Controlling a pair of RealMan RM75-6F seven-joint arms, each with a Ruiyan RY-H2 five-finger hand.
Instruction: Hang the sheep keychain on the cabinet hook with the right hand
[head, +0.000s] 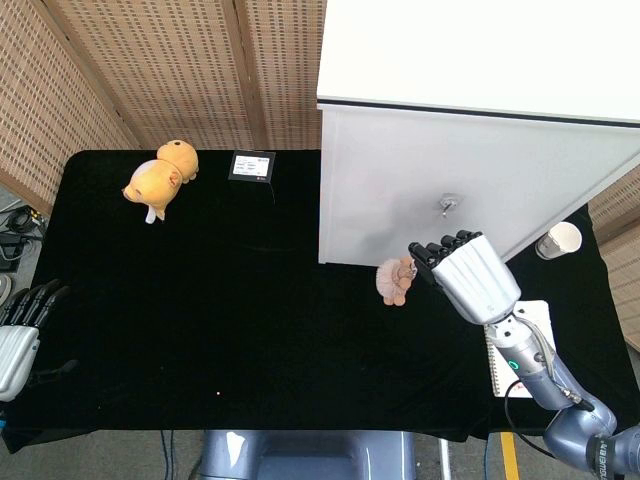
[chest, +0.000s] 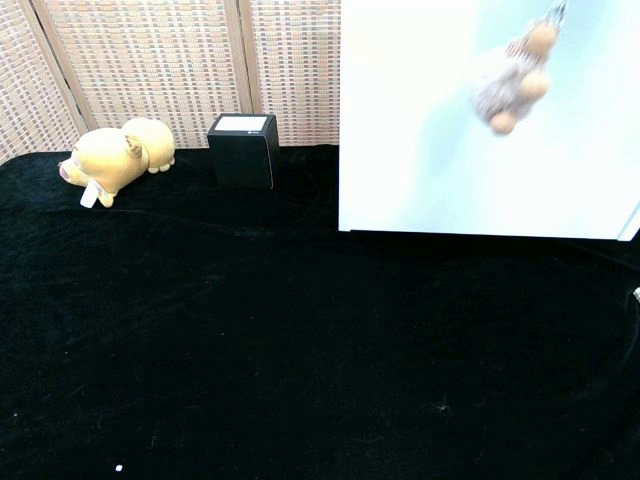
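The sheep keychain (head: 395, 280), a small pinkish plush on a metal ring, hangs in the air in front of the white cabinet (head: 470, 190). My right hand (head: 470, 275) holds it by the ring, raised off the table, below and slightly right of the small metal hook (head: 447, 206) on the cabinet front. In the chest view the sheep keychain (chest: 512, 78) swings blurred near the top edge, and the hand itself is out of frame. My left hand (head: 22, 325) rests at the table's left edge, fingers apart, holding nothing.
A yellow plush animal (head: 158, 179) and a small black box (head: 251, 166) sit at the back left of the black table (head: 200, 330). A notebook (head: 522, 345) lies front right, and a paper cup (head: 558, 240) stands beside the cabinet.
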